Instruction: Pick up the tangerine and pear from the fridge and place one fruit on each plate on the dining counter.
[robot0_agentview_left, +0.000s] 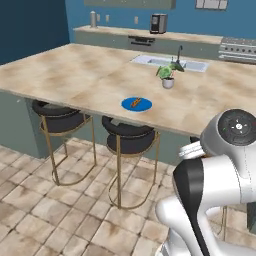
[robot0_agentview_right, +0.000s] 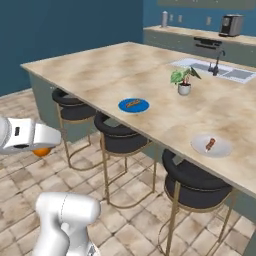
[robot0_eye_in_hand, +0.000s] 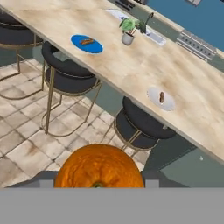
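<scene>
Orange tangerine (robot0_eye_in_hand: 99, 167) clamped in the claw (robot0_eye_in_hand: 99, 181), fingertips hidden behind it, its lower half cut off.

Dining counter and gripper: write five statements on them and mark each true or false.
1. The gripper holds the tangerine. True.
2. The blue plate is bare. False: a sausage-like piece lies on it.
3. The white plate lies on the dining counter. True.
4. The potted plant stands on the blue plate. False: it stands on the counter, near the sink.
5. The tangerine rests on the white plate. False: it is in the gripper, off the counter.
</scene>
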